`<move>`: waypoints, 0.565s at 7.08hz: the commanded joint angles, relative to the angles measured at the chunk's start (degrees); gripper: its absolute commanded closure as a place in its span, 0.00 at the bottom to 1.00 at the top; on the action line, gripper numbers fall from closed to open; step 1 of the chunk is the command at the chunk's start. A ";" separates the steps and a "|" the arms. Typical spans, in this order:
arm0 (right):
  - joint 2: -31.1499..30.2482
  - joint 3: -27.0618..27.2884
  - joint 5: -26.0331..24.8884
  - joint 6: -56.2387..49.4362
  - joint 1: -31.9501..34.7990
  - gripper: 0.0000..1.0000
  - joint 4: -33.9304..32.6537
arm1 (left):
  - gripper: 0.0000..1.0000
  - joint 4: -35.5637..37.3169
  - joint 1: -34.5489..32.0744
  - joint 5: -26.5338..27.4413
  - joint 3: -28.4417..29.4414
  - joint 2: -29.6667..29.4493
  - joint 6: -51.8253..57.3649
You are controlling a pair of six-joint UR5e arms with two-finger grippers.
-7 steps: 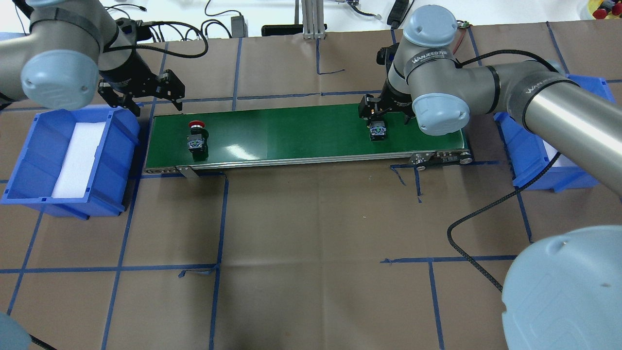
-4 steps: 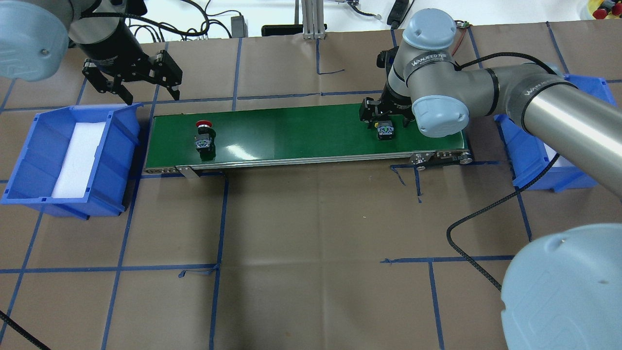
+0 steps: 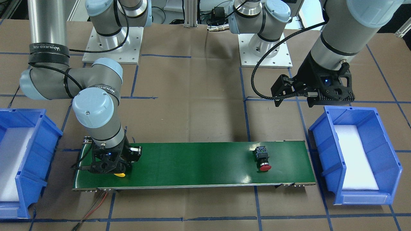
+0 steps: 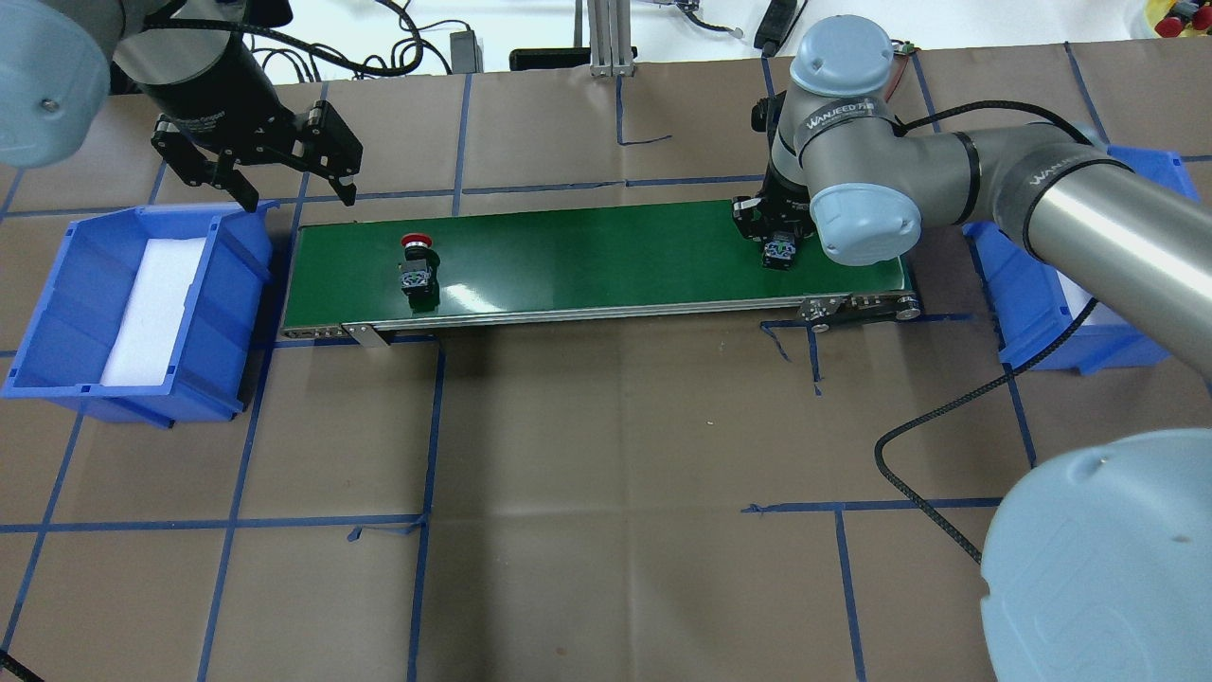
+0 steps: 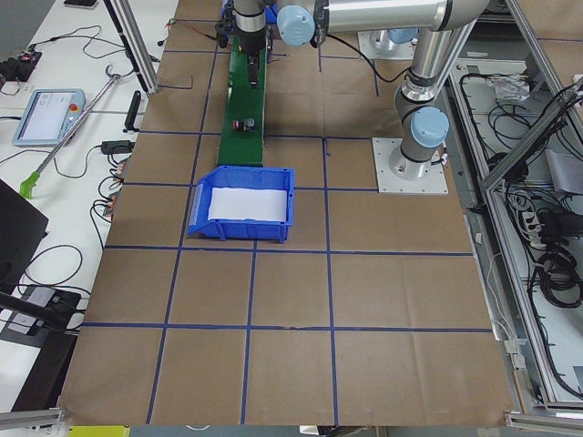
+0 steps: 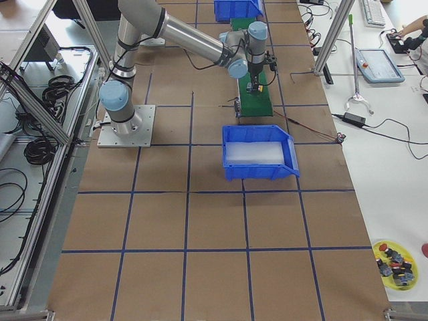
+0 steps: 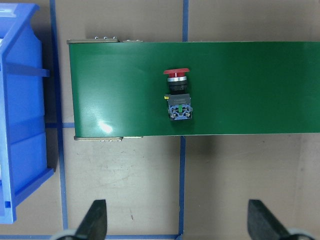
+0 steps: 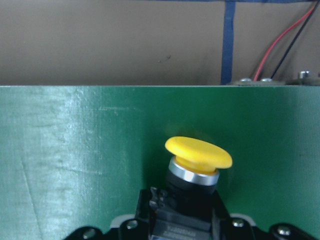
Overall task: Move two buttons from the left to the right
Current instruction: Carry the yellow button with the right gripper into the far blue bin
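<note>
Two buttons lie on the green conveyor belt (image 4: 587, 246). The red-capped button (image 4: 417, 263) (image 3: 262, 157) (image 7: 178, 95) rests on its side near the belt's left end, with nothing touching it. The yellow-capped button (image 4: 779, 252) (image 3: 119, 175) (image 8: 199, 155) lies near the belt's right end. My right gripper (image 4: 778, 239) (image 3: 112, 166) is low over it and is closing, its fingers either side of the black body. My left gripper (image 4: 298, 197) (image 3: 293, 102) (image 7: 177, 222) hangs open and empty behind the belt's left end.
A blue bin (image 4: 57, 284) (image 3: 324, 150) with a white liner stands off the belt's left end. A second blue bin (image 4: 1032, 313) (image 3: 32, 154) stands off the right end, partly hidden by my right arm. Brown paper with blue tape lines covers the table.
Both buttons have travelled to the right along the belt. My right gripper moved right with the yellow one. My left gripper pulled back and up from the belt's left end.
</note>
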 commanded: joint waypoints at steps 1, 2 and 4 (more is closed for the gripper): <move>-4.31 -2.12 -2.09 -2.43 -2.95 0.95 3.42 | 0.00 -0.26 -0.12 -0.06 0.18 0.12 -0.41; -6.78 -4.57 -1.49 -6.10 -6.97 0.95 9.54 | 0.00 -0.26 -0.12 -0.32 0.27 0.04 -0.41; -10.13 -9.84 -1.22 -20.83 -16.01 0.95 18.71 | 0.00 -0.26 -0.30 -0.50 0.36 0.03 -0.41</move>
